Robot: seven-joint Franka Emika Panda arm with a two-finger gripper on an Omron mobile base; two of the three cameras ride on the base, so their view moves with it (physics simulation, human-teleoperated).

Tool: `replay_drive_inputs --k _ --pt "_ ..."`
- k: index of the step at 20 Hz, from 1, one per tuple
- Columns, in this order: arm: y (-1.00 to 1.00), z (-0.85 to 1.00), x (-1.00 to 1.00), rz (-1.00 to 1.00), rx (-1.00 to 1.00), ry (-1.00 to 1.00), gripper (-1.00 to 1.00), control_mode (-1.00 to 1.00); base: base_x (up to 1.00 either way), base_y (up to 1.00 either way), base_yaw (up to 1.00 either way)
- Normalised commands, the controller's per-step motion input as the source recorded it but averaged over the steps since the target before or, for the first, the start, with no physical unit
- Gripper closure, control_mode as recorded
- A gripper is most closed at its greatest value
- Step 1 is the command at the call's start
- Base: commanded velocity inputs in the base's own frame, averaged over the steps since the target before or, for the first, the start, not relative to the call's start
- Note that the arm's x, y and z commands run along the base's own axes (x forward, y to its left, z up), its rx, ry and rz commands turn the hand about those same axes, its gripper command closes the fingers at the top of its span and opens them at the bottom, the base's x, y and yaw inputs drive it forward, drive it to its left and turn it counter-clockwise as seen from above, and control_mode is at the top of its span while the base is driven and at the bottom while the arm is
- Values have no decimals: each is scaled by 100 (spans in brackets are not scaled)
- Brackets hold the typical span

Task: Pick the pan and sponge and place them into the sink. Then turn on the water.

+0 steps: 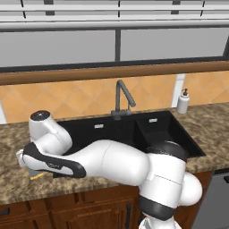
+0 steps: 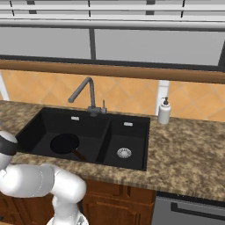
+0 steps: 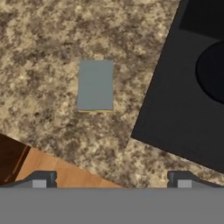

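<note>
Left base view: arm bent low across lower left over the counter [image 1: 210, 129], hiding most of the sink [image 1: 188, 134]; sponge [image 1: 35, 173] peeks under it. Right base view: pan [image 2: 65, 143] sits in the large basin, centre left. Hand view: sponge lies grey face up, upper centre; gripper [image 3: 111, 179] above it, jaws wide open, empty.
</note>
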Motion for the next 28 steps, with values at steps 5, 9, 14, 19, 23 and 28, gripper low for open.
replay_drive_inputs --k 5,9,14,19,23,28 --pt "33 -9 35 -1 0 0 -100 -100 0 0 0" --pt "20 -22 20 0 0 0 -100 -100 0 0 0" --pt "13 -33 20 0 0 0 -100 -100 0 0 0" --pt "13 -32 11 0 0 0 -100 -100 0 0 0" --pt "21 -22 24 0 0 0 -100 -100 0 0 0" --pt "9 -25 15 0 0 0 -100 -100 0 0 0"
